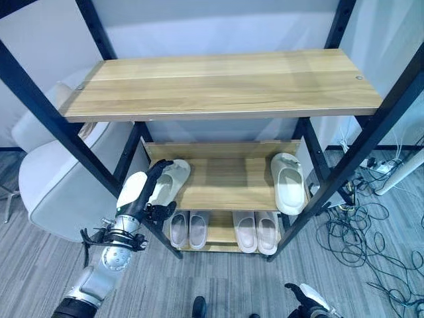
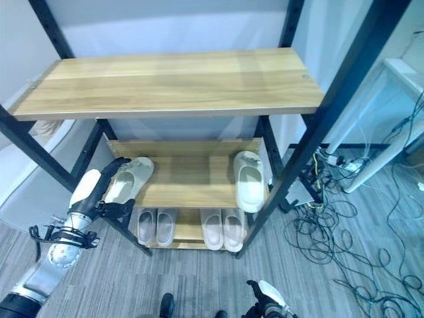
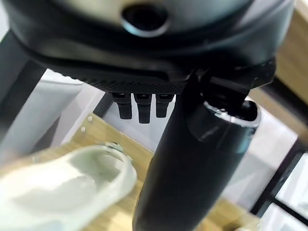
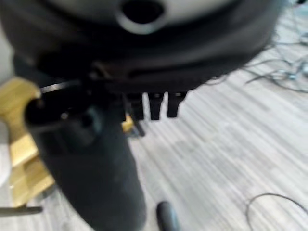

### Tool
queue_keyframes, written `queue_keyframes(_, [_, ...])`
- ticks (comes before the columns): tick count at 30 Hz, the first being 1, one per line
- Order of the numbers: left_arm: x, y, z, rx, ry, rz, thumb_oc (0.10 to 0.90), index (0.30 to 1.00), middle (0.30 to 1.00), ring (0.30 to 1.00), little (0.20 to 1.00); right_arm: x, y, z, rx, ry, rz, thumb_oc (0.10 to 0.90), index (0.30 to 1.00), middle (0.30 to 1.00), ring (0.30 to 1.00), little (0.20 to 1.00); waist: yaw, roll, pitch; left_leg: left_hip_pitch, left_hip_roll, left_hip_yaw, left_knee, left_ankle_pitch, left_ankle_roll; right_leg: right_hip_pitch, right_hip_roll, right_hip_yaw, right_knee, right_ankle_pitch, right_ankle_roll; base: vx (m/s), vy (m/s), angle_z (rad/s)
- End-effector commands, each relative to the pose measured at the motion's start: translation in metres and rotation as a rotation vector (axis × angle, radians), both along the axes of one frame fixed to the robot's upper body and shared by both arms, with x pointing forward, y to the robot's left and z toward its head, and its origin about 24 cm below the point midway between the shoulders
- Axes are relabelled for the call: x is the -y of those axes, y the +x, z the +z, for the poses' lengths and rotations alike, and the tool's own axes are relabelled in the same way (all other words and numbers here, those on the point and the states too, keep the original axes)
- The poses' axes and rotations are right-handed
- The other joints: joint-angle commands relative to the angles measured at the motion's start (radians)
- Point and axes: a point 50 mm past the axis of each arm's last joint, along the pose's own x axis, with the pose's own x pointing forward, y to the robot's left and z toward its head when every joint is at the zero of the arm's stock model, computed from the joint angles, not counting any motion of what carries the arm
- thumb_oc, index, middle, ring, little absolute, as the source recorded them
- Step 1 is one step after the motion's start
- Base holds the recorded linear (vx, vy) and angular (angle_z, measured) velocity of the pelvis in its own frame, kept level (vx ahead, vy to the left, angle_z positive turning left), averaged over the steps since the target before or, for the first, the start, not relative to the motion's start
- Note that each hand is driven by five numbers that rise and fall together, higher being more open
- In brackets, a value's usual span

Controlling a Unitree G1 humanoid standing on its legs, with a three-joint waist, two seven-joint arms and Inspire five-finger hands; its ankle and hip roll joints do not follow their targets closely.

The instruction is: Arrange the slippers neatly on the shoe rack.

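The wooden shoe rack [image 1: 225, 83] has three shelves. On the middle shelf [image 1: 225, 179] a pale slipper [image 1: 173, 177] lies at the left end, its heel over the front edge. My left hand [image 1: 136, 192] rests against that heel, fingers straight along the slipper's side and thumb [image 3: 192, 163] below it. The slipper [image 3: 62, 192] shows just past the fingers. A matching slipper [image 1: 289, 182] lies at the shelf's right end. Two pairs, a grey one [image 1: 189, 228] and a beige one [image 1: 256, 230], stand side by side on the bottom shelf. My right hand [image 1: 308, 297] hangs low near the floor, open and holding nothing.
Black slanted posts [image 1: 79, 149] frame the rack on both sides. A white padded chair [image 1: 53, 185] stands left of the rack. Tangled cables [image 1: 371, 225] and a white table leg [image 1: 401, 175] lie on the grey floor at the right.
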Motion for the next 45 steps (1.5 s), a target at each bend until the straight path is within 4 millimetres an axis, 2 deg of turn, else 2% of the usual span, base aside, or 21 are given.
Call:
queue_keyframes(1, [0.000,0.031,0.068,0.334,0.129,-0.003,0.800,0.900,0.900,0.900,0.900,-0.002,0.026,0.011,0.102,0.010,0.027,0.800,0.900,0.900,0.900,0.900,-0.013,-0.028,-0.003,-0.038,-0.018,0.025,0.002,-0.076,-0.025,-0.050,-0.066,0.016,0.006,-0.079,0.093,-0.01,0.009,-0.10])
queue_keyframes(7, [-0.022,0.038,0.079,0.348,0.292,0.067,0.800,0.900,0.900,0.900,0.900,-0.001,0.024,0.010,0.087,0.011,0.039,0.800,0.900,0.900,0.900,0.900,-0.024,-0.037,-0.002,-0.078,-0.015,0.040,0.002,-0.070,-0.020,-0.100,-0.066,0.041,0.006,-0.063,0.092,0.00,0.008,-0.15])
queue_keyframes(17, [-0.037,0.053,0.100,0.380,0.467,0.118,0.800,0.900,0.900,0.900,0.900,-0.001,0.033,0.014,0.107,0.014,0.047,0.800,0.900,0.900,0.900,0.900,-0.042,-0.045,-0.002,-0.150,-0.017,0.048,0.002,-0.054,-0.019,-0.182,-0.074,0.048,0.006,-0.041,0.091,-0.01,0.004,-0.03])
queue_keyframes(22, [-0.044,0.059,0.109,0.390,0.514,0.153,0.800,0.900,0.900,0.900,0.900,-0.003,0.039,0.016,0.128,0.021,0.058,0.800,0.900,0.900,0.900,0.900,-0.048,-0.050,-0.004,-0.173,-0.016,0.054,0.002,-0.049,-0.017,-0.207,-0.077,0.057,0.006,-0.035,0.091,0.00,0.003,-0.02])
queue_keyframes(31, [-0.050,0.064,0.117,0.408,0.497,0.204,0.800,0.900,0.900,0.900,0.900,-0.009,0.046,0.019,0.152,0.044,0.069,0.800,0.900,0.900,0.900,0.900,-0.056,-0.058,-0.002,-0.182,-0.014,0.062,0.002,-0.051,-0.014,-0.223,-0.077,0.070,0.006,-0.030,0.090,0.00,0.001,0.00])
queue_keyframes(32, [-0.050,0.065,0.119,0.409,0.499,0.200,0.709,0.764,0.764,0.764,0.764,-0.009,0.047,0.019,0.154,0.046,0.071,0.800,0.900,0.900,0.900,0.900,-0.056,-0.059,-0.001,-0.183,-0.014,0.063,0.002,-0.050,-0.014,-0.225,-0.076,0.071,0.006,-0.029,0.091,0.00,0.000,0.00])
queue_keyframes(33, [-0.049,0.065,0.120,0.408,0.501,0.196,0.435,0.352,0.352,0.352,0.352,-0.010,0.047,0.019,0.153,0.050,0.072,0.800,0.900,0.900,0.900,0.900,-0.056,-0.059,-0.001,-0.184,-0.013,0.063,0.002,-0.050,-0.014,-0.226,-0.076,0.071,0.006,-0.029,0.091,0.00,0.000,0.00])
queue_keyframes(34, [-0.047,0.066,0.120,0.402,0.501,0.185,0.400,0.300,0.300,0.300,0.300,-0.011,0.048,0.019,0.156,0.053,0.074,0.800,0.900,0.900,0.900,0.900,-0.059,-0.060,0.000,-0.183,-0.013,0.066,0.002,-0.052,-0.014,-0.227,-0.076,0.073,0.006,-0.029,0.091,0.00,0.000,0.00])
queue_keyframes(45, [-0.032,0.069,0.116,0.406,0.390,0.138,0.400,0.300,0.300,0.300,0.300,-0.011,0.050,0.019,0.158,0.053,0.057,0.800,0.900,0.900,0.900,0.900,-0.062,-0.055,0.007,-0.174,-0.013,0.077,0.002,-0.057,-0.011,-0.226,-0.077,0.081,0.006,-0.028,0.091,0.00,-0.001,-0.02])
